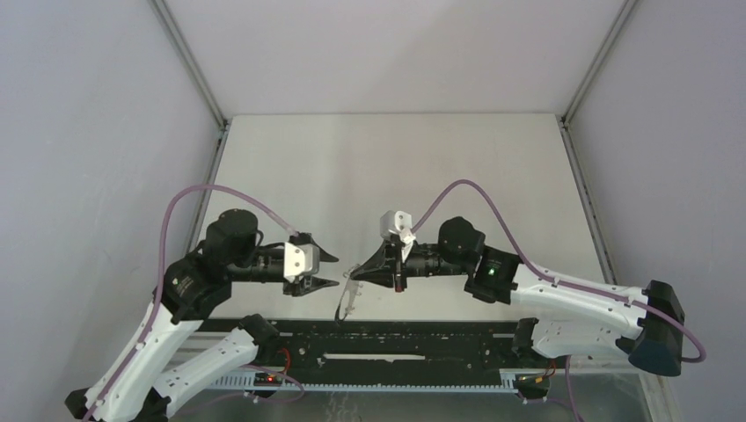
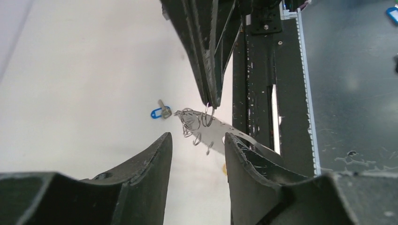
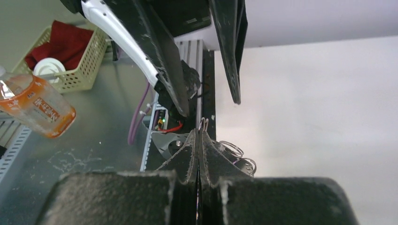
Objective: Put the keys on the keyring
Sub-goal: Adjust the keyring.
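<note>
The keyring (image 1: 346, 301) hangs as a grey band with a cluster of small wire loops (image 2: 190, 118) at its upper end. My right gripper (image 1: 355, 274) is shut on one of those loops, which pokes out past its tips (image 3: 202, 123). My left gripper (image 2: 198, 137) stands open just left of it, nothing between its fingers, facing the loops from a short gap away. A key with a blue head (image 2: 158, 113) lies flat on the table beyond the ring. A speck of yellow (image 2: 224, 168) peeks from behind the left gripper's right finger; I cannot tell what it is.
The black base rail (image 1: 396, 347) runs along the table's near edge, right under the hanging ring. Off the table, a cream basket (image 3: 70, 56) with red cloth and an orange bottle (image 3: 40, 110) stand to the side. A blue tag (image 2: 392, 13) lies on the dark surface beyond the rail.
</note>
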Controlling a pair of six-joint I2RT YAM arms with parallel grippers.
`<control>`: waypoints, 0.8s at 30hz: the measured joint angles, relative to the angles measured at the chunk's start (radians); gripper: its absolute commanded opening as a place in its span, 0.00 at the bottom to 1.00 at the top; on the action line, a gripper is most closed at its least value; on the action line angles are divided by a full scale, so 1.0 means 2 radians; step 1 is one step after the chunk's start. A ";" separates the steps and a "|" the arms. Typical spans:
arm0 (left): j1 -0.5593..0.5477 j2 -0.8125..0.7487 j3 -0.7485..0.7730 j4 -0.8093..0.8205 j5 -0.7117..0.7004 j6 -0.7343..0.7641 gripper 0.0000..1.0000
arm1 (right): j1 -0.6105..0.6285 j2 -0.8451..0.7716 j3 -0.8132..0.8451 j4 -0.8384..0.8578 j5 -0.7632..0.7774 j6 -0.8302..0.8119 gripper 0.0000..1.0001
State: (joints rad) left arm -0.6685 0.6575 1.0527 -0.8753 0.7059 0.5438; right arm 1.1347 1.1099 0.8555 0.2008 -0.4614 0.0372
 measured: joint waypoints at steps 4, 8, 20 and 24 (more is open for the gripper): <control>0.008 0.009 -0.007 0.009 0.017 -0.023 0.47 | 0.003 -0.019 -0.029 0.049 0.000 0.009 0.00; 0.010 0.013 -0.007 0.031 0.040 -0.047 0.43 | 0.008 -0.022 -0.036 0.077 0.000 0.016 0.00; 0.010 0.010 -0.007 0.047 0.072 -0.063 0.27 | 0.009 -0.021 -0.037 0.117 0.000 0.022 0.00; 0.010 0.008 -0.007 0.047 0.072 -0.064 0.26 | 0.009 -0.019 -0.037 0.121 -0.003 0.025 0.00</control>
State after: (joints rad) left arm -0.6491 0.6735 1.0393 -0.7811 0.8509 0.4168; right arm 1.1526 1.0718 0.7822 0.4419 -0.4671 0.0868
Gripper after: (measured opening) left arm 0.268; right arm 0.006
